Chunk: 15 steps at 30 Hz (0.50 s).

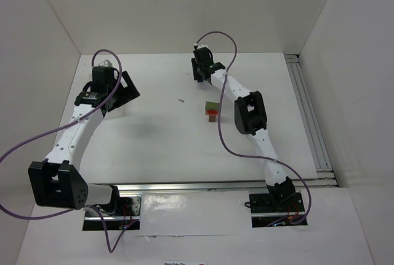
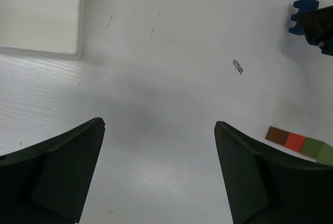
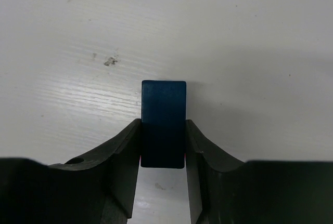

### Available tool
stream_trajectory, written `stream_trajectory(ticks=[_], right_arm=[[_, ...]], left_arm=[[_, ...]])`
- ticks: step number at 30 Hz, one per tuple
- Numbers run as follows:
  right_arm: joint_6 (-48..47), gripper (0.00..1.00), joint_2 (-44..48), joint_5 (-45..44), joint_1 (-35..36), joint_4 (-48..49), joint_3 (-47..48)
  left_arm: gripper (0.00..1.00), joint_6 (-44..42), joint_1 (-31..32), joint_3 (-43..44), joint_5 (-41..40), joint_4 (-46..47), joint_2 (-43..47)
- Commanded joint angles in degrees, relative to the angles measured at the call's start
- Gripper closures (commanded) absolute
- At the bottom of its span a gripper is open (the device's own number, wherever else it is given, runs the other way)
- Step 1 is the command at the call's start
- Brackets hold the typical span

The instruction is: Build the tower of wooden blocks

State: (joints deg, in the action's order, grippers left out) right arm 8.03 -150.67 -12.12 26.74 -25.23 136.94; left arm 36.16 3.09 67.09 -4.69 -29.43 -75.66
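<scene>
R gripper [image 3: 163, 130] clamped on blue block [image 3: 163, 99], far centre of surface [image 3: 250, 37]; can't tell if it's lifted. Brown block [image 2: 277, 135], red block [image 2: 295, 141] and olive block [image 2: 317, 150] touch in a line, well apart and nearer. Stacked, not lying flat. L gripper [image 2: 158, 128] wide open, empty, far left by white tray [image 2: 80, 21]. Est: blue not yet on the others, tower unfinished.

blue block [image 3: 163, 115]: matt paint, smooth | table [image 3: 250, 37]: fine-ribbed, scuffed | R end effector fingers [image 3: 122, 156]: blk matt plastic
</scene>
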Motion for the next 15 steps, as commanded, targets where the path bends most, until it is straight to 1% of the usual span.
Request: stream_trajectory(ticks=[1, 2, 4, 5, 6, 7, 8, 9, 10, 11, 13, 14, 15], right_arm=[[0.4, 0.72, 10.0, 3.7, 0.3, 6.7, 2.4], [0.4, 0.72, 12.7, 6.4, 0.3, 6.7, 2.4], [2.0, 0.72, 15.6, 10.2, 0.3, 7.8, 0.2], [2.8, 0.72, 18.7, 14.9, 0.3, 7.8, -1.0], [3.6, 0.72, 20.3, 18.0, 0.3, 8.7, -4.1], [5.5, 0.72, 22.0, 21.0, 0.3, 9.8, -5.9], [6.5, 0.72, 25.3, 26.0, 0.3, 10.4, -7.7], [7.9, 0.72, 27.1, 28.6, 0.3, 10.9, -11.8], [8.6, 0.72, 28.9, 30.7, 0.3, 11.4, -14.1], [9.4, 0.72, 32.3, 33.0, 0.3, 12.0, -18.0], [11.2, 0.72, 35.6, 35.7, 0.3, 12.0, -21.6], [11.2, 0.72, 38.9, 38.8, 0.3, 12.0, -23.4], [11.8, 0.72, 40.7, 40.4, 0.3, 12.0, -27.6]], left_arm=[[0.00, -1.5, 0.2, 1.0, 4.1, 2.7, -0.1], [0.00, -1.5, 0.2, 0.2, 5.3, 4.5, -0.1], [0.00, -4.1, 0.2, -1.7, 13.2, 8.0, -0.1], [0.00, -4.8, 0.2, -3.4, 17.2, 12.4, -0.9], [0.00, -4.8, 0.2, -3.5, 23.3, 13.5, -1.4], [0.00, -4.2, -0.4, -3.5, 26.2, 14.6, -1.9], [0.00, -3.6, -1.0, -4.0, 28.7, 15.8, -2.5], [0.00, -3.0, -1.0, -4.9, 31.9, 18.7, -2.5], [0.00, -1.6, -1.7, -5.5, 33.2, 20.4, -0.9], [0.00, -1.1, -2.6, -7.0, 35.7, 24.2, 0.0], [0.00, 0.3, -4.2, -8.8, 38.9, 28.9, 2.2], [0.00, 1.1, -5.0, -10.7, 41.6, 31.7, 2.2], [0.00, 3.2, -6.9, -11.5, 49.8, 37.9, 2.2]])
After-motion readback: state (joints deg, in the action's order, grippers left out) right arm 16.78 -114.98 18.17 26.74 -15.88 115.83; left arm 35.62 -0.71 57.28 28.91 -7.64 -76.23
